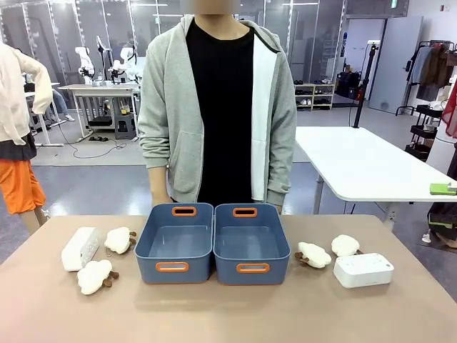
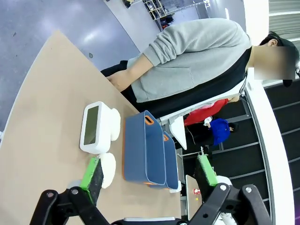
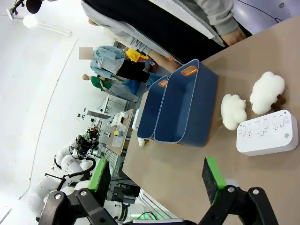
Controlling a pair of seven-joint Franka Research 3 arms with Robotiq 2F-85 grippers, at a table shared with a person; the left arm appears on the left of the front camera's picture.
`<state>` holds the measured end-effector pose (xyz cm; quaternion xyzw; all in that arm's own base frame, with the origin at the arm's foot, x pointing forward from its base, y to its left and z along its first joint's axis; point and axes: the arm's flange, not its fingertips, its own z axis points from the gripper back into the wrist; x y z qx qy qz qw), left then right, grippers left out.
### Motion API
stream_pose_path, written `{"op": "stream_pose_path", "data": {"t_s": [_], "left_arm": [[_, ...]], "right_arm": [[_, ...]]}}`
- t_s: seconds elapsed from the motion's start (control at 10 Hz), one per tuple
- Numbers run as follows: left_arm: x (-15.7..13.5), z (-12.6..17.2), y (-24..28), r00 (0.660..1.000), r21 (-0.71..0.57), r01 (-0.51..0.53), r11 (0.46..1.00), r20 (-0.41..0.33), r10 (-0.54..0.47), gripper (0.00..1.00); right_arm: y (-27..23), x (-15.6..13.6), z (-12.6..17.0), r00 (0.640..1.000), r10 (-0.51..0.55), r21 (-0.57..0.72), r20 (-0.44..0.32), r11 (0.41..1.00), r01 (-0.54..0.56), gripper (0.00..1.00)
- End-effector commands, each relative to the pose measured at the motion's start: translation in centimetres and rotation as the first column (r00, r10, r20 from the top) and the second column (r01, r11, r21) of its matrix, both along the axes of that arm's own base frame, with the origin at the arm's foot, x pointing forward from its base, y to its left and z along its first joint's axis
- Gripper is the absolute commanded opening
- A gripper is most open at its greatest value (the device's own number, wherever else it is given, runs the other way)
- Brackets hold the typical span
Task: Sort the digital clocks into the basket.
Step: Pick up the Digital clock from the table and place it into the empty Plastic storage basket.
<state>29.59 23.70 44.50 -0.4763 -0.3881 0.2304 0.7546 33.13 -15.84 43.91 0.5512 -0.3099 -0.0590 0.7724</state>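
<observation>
Two blue baskets stand side by side mid-table, the left basket and the right basket, both with nothing inside. One white digital clock lies at the table's left, and it faces the camera in the left wrist view. The other digital clock lies at the right, button side up in the right wrist view. My left gripper hangs open above the table, short of the left clock. My right gripper is open too, above the table near the right clock.
White plush toys with brown feet lie beside the clocks: two on the left and two on the right. A person in a grey hoodie stands at the far edge behind the baskets.
</observation>
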Motion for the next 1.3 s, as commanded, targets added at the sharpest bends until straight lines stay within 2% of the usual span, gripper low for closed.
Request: {"op": "stream_pose_path", "data": {"t_s": [0.0, 1.2], "left_arm": [[0.03, -0.06, 0.12, 1.000, -0.025, 0.003, 1.000, 0.009, -0.003, 1.00], [0.03, -0.06, 0.12, 1.000, -0.025, 0.003, 1.000, 0.009, -0.003, 1.00]], "right_arm": [[-0.03, 0.03, 0.12, 1.000, 0.000, 0.004, 0.002, 1.000, 0.000, 1.00], [-0.03, 0.03, 0.12, 1.000, 0.000, 0.004, 0.002, 1.000, 0.000, 1.00]]}}
